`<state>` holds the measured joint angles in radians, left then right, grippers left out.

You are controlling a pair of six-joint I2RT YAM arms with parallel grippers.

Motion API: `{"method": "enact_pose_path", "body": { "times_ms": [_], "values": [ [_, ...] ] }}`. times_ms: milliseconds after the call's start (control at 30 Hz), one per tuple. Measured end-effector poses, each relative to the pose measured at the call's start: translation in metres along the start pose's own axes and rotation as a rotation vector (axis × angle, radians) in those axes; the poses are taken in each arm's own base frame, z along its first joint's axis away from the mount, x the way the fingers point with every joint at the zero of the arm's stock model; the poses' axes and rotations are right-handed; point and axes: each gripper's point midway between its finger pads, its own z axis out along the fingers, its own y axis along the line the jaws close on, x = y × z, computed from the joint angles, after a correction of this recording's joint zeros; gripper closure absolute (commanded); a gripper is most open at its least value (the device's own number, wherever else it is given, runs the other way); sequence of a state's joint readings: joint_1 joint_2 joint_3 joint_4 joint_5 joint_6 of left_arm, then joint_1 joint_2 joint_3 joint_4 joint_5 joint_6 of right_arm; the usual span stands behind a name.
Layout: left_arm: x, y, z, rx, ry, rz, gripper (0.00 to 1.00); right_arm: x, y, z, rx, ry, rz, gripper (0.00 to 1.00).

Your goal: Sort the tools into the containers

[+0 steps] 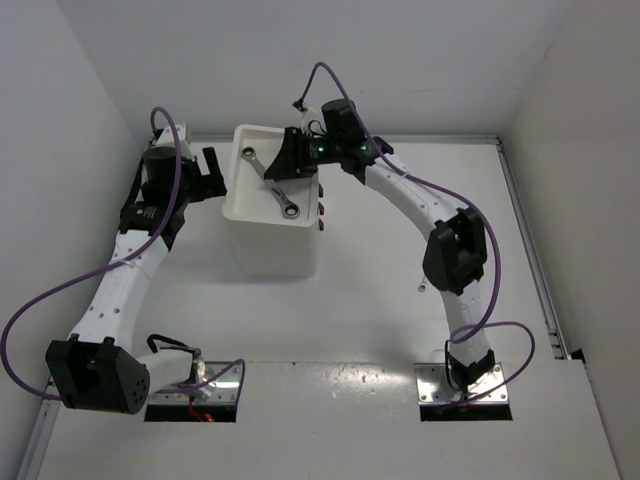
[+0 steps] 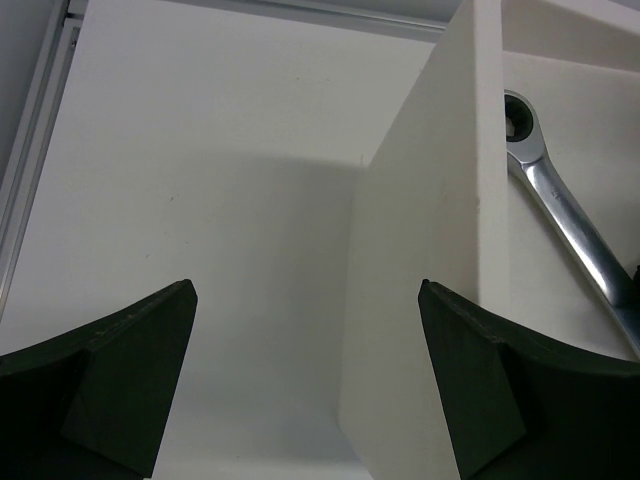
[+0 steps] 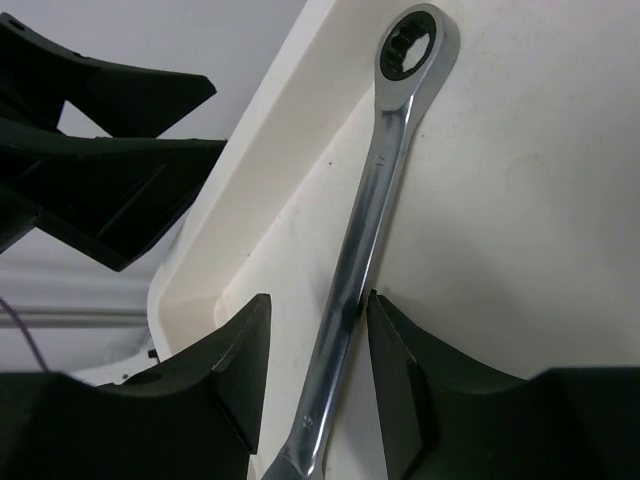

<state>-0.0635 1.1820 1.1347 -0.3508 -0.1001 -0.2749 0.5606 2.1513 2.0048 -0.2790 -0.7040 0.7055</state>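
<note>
One shiny steel wrench (image 3: 365,220) in white tray (image 3: 520,200); right claw (image 3: 318,305) released astride; left claw (image 2: 307,290) gaping.

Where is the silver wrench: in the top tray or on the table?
In: the wrench lies flat on the tray floor, inside its raised rim.

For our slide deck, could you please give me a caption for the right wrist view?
Right gripper open astride a silver wrench lying in the white box's tray top.
</note>
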Motion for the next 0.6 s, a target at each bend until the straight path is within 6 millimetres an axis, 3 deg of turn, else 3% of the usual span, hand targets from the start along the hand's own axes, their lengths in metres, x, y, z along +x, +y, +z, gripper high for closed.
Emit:
{"method": "enact_pose_path", "body": {
  "times_ms": [167, 267, 367, 500, 600],
  "values": [
    [0.0, 0.0, 0.0, 0.001, -0.001, 0.0, 0.01, -0.008, -0.007, -0.017, 0.134, -0.035, -0.102, 0.51],
    [0.0, 0.0, 0.0, 0.001, -0.001, 0.0, 0.01, -0.027, -0.014, -0.037, 0.238, -0.095, -0.204, 0.49],
    [-0.002, 0.0, -0.001, 0.002, -0.006, 0.004, 0.01, -0.055, -0.015, -0.069, 0.306, -0.159, -0.31, 0.51],
    [-0.012, 0.001, -0.01, 0.003, -0.045, 0.026, 0.01, -0.092, -0.031, -0.147, 0.459, -0.25, -0.389, 0.59],
    [-0.024, 0.006, -0.016, -0.024, -0.084, 0.039, 0.01, -0.091, -0.057, -0.217, 0.634, -0.298, -0.34, 0.55]
  ]
}}
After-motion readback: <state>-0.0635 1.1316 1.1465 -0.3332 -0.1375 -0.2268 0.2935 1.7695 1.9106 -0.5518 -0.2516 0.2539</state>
